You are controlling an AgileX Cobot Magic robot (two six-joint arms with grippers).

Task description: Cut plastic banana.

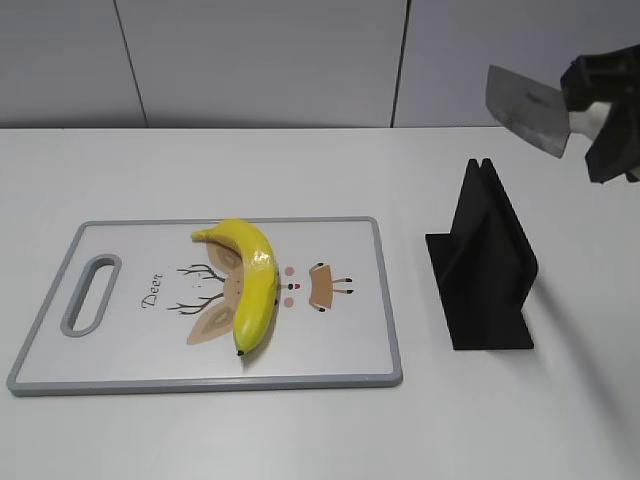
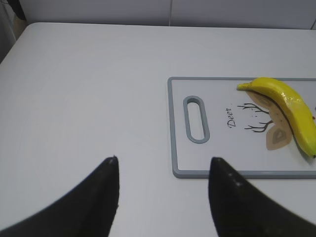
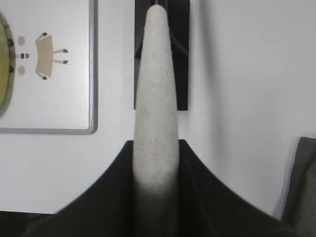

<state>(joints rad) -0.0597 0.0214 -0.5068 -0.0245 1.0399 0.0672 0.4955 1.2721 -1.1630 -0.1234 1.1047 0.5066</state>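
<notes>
The right claw is clenching a knife, holding it in the air above the black knife stand. The plastic banana is lying on the cutting board, well apart from this claw, down and to its left. The left claw is hovering released over the white table, the banana lying ahead and to its right.
</notes>
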